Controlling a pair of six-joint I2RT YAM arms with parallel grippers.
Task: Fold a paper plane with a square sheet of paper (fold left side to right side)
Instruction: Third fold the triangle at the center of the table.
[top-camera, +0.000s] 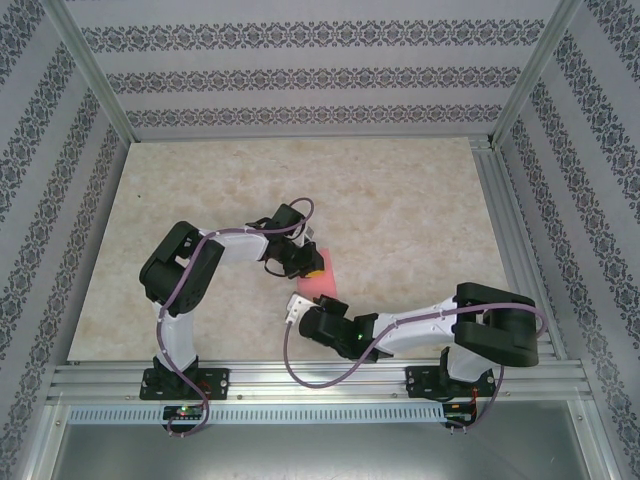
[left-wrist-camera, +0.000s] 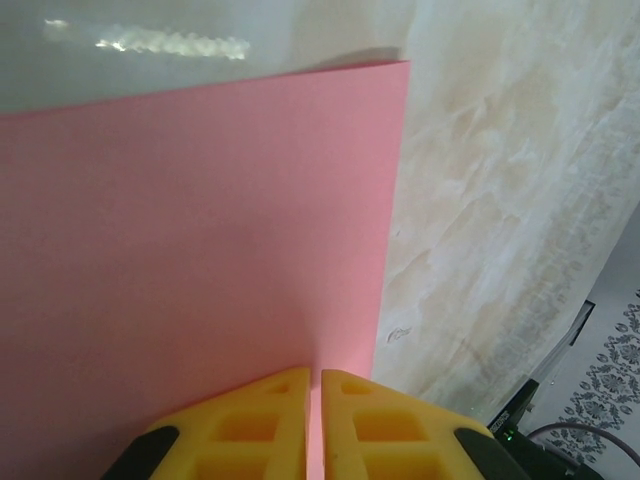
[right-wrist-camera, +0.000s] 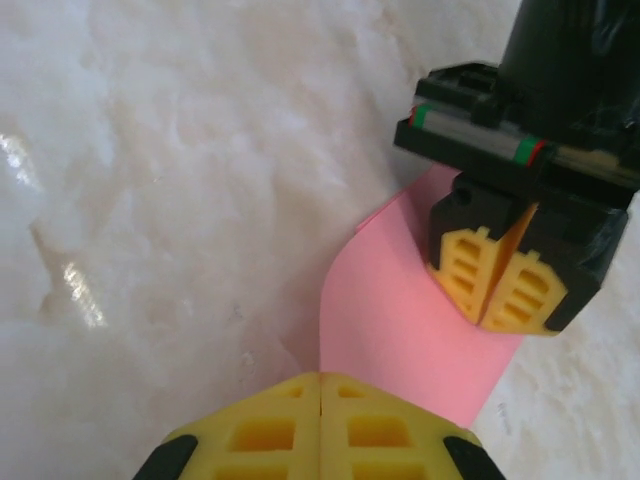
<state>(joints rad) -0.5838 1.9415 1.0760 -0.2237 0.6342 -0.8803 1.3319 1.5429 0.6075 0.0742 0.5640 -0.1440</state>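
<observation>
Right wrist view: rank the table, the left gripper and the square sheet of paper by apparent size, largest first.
1. table, by far
2. left gripper with its black body; being nearer the camera inflates it
3. square sheet of paper, partly covered by that gripper

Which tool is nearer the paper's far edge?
Left. The left tool presses on the square sheet of paper around its middle; the right tool is shut at its near end.

The left gripper (left-wrist-camera: 314, 420), at bottom centre, is pressing on the square sheet of paper (left-wrist-camera: 200, 250), which is covering the frame's left and centre; the table (left-wrist-camera: 500, 200) is showing at right.
</observation>
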